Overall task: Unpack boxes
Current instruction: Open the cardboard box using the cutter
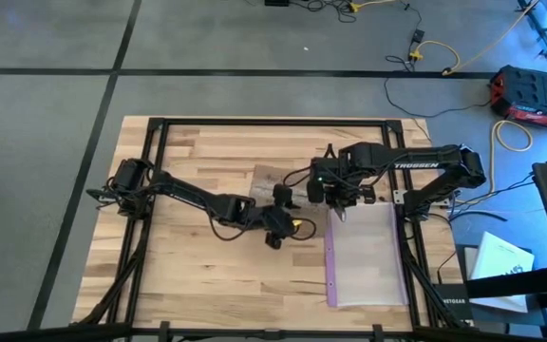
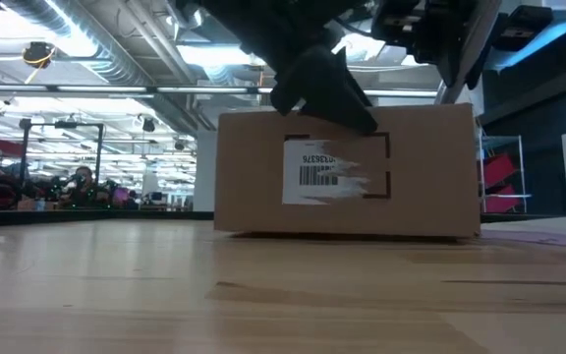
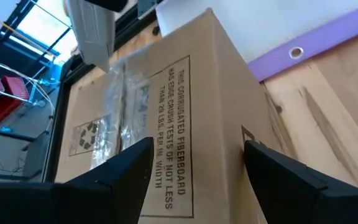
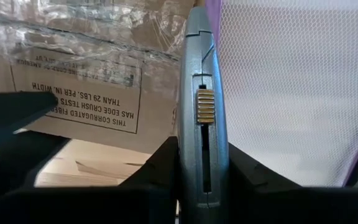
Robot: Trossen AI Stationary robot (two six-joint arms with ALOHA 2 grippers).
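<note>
Knife over the box.
My right gripper [image 4: 202, 163] pinches the grey knife [image 4: 202, 106] above the box [image 3: 166, 124], mid-worktop [image 1: 188, 152] toward the far edge. My left gripper [image 3: 194, 165] straddles the box, jaws spread; the mesh bag [image 1: 367, 252] lies beside it.

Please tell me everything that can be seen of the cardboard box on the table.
The cardboard box is plain brown corrugated board, closed, standing flat near the middle of the wooden table. One side carries a pale barcode label, partly torn. Its top has printed black text in a frame, a recycling mark and a clear tape strip along the seam. The left claw straddles one top edge, fingers open on either side. The right claw, shut on a grey utility knife, is just above it. A mesh bag with a purple edge lies beside it.
</note>
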